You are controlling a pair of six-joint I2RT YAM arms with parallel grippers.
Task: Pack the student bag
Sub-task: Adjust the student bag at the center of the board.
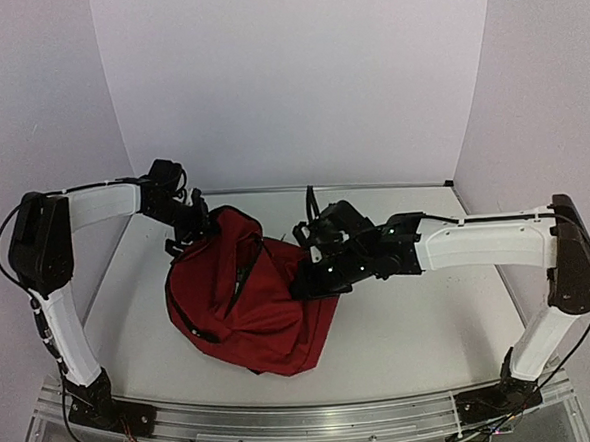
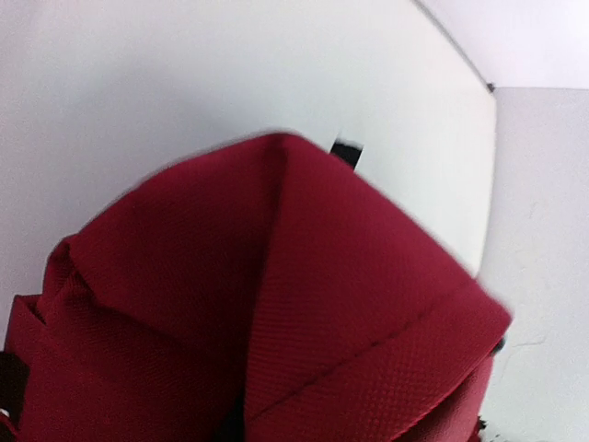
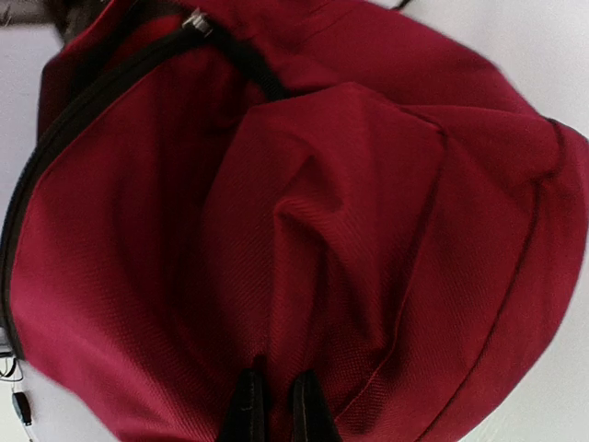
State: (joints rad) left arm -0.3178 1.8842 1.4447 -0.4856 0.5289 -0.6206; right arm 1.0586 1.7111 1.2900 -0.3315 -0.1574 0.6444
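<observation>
Left wrist: student bag (image 2: 276, 304) over table (image 2: 184, 74)

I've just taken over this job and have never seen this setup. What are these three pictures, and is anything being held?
You are looking at two white robot arms bolted to the near edge of a table. The wide picture comes from a fixed camera above and behind them. The other two come from a camera on each wrist. On the table lies the student bag, dark red with a black zip. The right tool has its two dark fingers pinched on a fold of the bag's fabric. The left tool is at the bag's far left corner. Its wrist picture shows only red fabric close up, so I cannot tell whether it grips.
</observation>
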